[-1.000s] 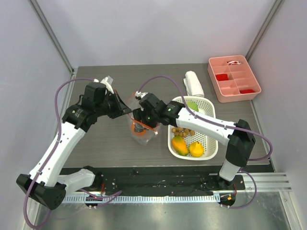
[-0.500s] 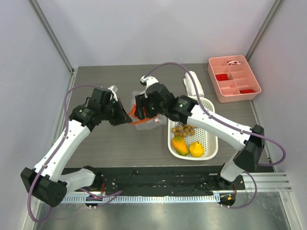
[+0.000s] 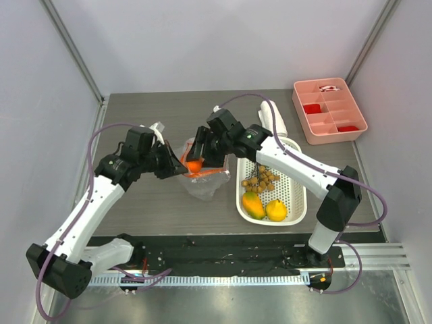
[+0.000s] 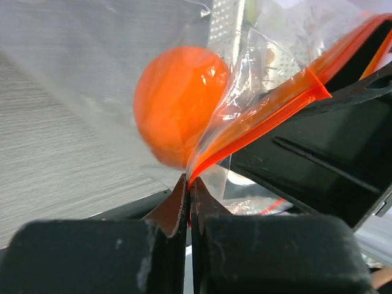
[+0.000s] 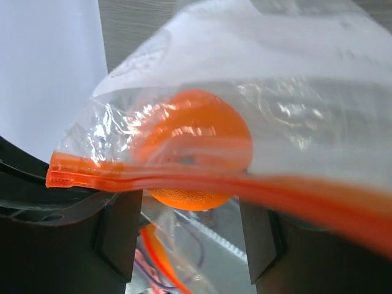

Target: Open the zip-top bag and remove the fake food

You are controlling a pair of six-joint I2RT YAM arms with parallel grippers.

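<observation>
Now, nearest, the green-orange mango (image 3: 252, 204) and yellow lemon (image 3: 276, 210) are lying in the white perforated basket (image 3: 295, 179), with knobbly brown grapes (image 3: 259, 181) just beyond. Beside it the zip-top bag (image 3: 204, 185), clear crinkly film, is hanging over the grey desk (image 3: 135, 202), held about where it was a second ago. The left claw (image 4: 188, 182) is pressing together on the orange-red zip strip (image 4: 263, 113). The right claw (image 5: 188, 236), half spread, seems to be pinching the smooth round orange (image 5: 193, 147) at the mouth, though plastic is blurring the contact. So the mouth is likely opening and this fruit coming out. Farthest, the pink compartment tray (image 3: 322, 123) is sitting.
</observation>
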